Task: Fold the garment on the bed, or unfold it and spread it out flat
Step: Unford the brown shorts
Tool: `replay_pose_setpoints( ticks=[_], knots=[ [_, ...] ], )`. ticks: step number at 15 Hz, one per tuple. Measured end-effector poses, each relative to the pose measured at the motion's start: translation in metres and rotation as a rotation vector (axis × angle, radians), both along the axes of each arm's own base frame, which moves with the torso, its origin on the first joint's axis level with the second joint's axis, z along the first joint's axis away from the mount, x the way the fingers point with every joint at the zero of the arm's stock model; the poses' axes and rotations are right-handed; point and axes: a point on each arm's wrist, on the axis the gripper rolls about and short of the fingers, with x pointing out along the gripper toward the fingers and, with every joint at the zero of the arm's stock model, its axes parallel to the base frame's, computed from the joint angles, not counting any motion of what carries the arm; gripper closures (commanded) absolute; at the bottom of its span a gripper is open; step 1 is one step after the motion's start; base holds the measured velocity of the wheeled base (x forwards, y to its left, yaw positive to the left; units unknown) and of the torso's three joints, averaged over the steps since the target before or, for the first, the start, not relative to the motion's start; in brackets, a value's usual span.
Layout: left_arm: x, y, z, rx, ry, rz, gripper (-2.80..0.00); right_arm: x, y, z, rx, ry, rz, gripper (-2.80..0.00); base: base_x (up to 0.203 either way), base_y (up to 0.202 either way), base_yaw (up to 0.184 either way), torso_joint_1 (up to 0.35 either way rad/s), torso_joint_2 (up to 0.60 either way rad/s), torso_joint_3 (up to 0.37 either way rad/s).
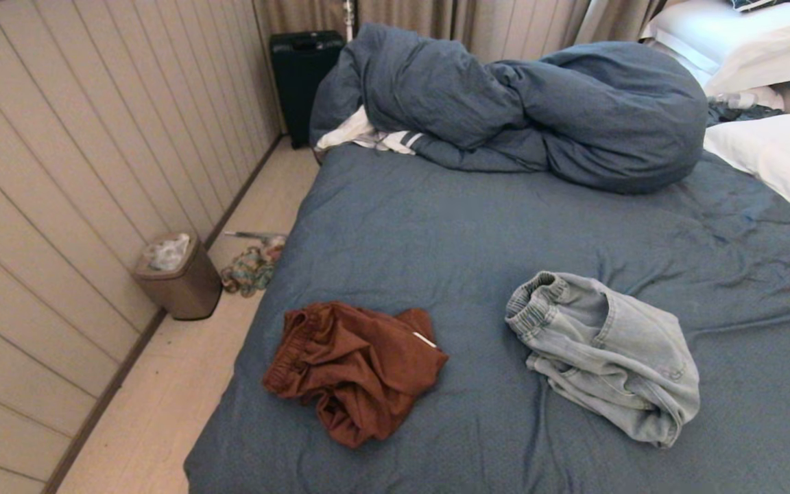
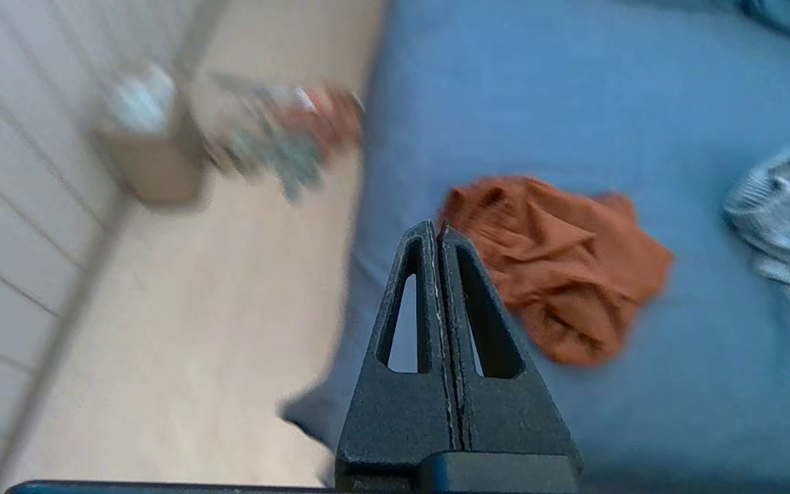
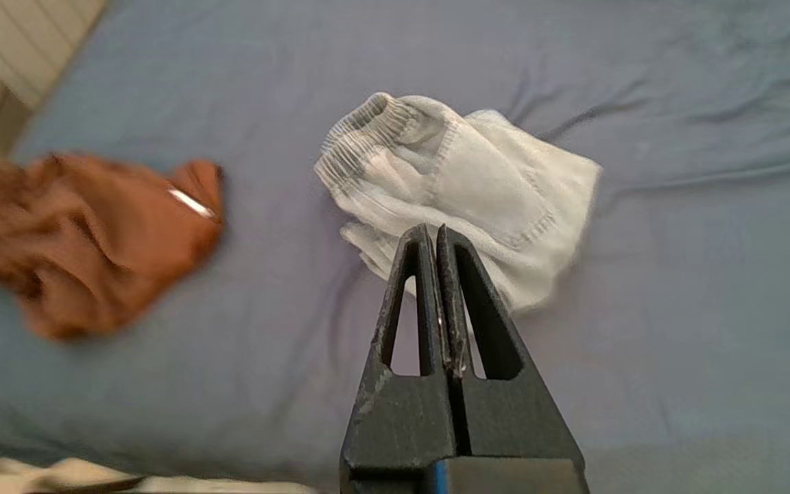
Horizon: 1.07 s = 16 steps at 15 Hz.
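Nothing's begun: rust-brown shorts [image 1: 354, 367] and pale denim shorts [image 1: 607, 353] lie crumpled on the bed [image 1: 436, 226]; left gripper [image 2: 438, 230] and right gripper [image 3: 434, 233] pressed together, empty.

Wrinkled matt cloth bed [image 1: 436, 226], pale denim shorts [image 1: 607, 353], rust cloth shorts [image 1: 354, 363]

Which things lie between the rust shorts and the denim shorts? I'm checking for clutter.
Nothing: only bare, wrinkled sheet of the bed separates the rust shorts from the denim shorts, as the head view shows.

Bin [image 1: 179, 280], suitcase [image 1: 302, 75], floor clutter [image 1: 252, 266]
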Motion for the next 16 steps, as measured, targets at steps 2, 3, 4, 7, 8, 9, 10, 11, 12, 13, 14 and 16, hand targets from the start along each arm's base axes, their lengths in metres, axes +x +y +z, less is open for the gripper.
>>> replay_pose_setpoints(
  ticks=[2,3,4,7,8,9,10,11,12,13,14,16],
  knots=[
    [0.044,-0.002,0.016,-0.037,0.124,-0.055,0.00,0.048,0.004,0.038,0.064,0.085,0.041,0.00,0.000,0.000,0.000,0.000,0.00,0.000],
    [0.068,-0.004,0.020,-0.056,0.188,-0.095,0.00,0.078,0.009,0.050,0.101,0.142,0.068,0.00,0.000,0.000,0.000,0.000,0.00,0.000],
    [0.092,-0.008,0.021,-0.076,0.249,-0.140,0.00,0.110,0.017,0.058,0.135,0.201,0.102,0.00,0.000,0.000,0.000,0.000,0.00,0.000],
    [0.153,-0.028,0.012,-0.128,0.395,-0.247,0.00,0.199,0.063,0.051,0.182,0.391,0.206,0.00,0.000,0.000,0.000,0.000,0.00,0.000],
    [0.170,-0.035,0.005,-0.134,0.435,-0.271,0.00,0.222,0.083,0.041,0.179,0.451,0.242,0.00,0.000,0.000,0.000,0.000,0.00,0.000],
    [0.188,-0.043,-0.004,-0.138,0.468,-0.293,0.00,0.243,0.107,0.029,0.168,0.510,0.282,0.00,0.000,0.000,0.000,0.000,0.00,0.000],
    [0.203,-0.050,-0.013,-0.143,0.495,-0.316,0.00,0.258,0.132,0.015,0.150,0.560,0.325,0.00,0.000,0.000,0.000,0.000,0.00,0.000],
    [0.216,-0.056,-0.021,-0.149,0.507,-0.345,0.00,0.267,0.156,0.003,0.129,0.599,0.365,0.00,0.000,0.000,0.000,0.000,0.00,0.000],
    [0.227,-0.061,-0.028,-0.156,0.511,-0.373,0.00,0.274,0.179,-0.008,0.107,0.629,0.405,0.00,0.000,0.000,0.000,0.000,0.00,0.000],
    [0.237,-0.065,-0.036,-0.160,0.517,-0.388,0.00,0.278,0.203,-0.021,0.080,0.658,0.447,0.00,0.000,0.000,0.000,0.000,0.00,0.000],
    [0.245,-0.067,-0.041,-0.161,0.521,-0.392,0.00,0.280,0.222,-0.031,0.058,0.681,0.478,0.00,0.000,0.000,0.000,0.000,0.00,0.000],
    [0.253,-0.066,-0.053,-0.177,0.541,-0.377,0.00,0.281,0.258,-0.054,0.002,0.718,0.542,0.00,0.000,0.000,0.000,0.000,0.00,0.000]
  ],
)
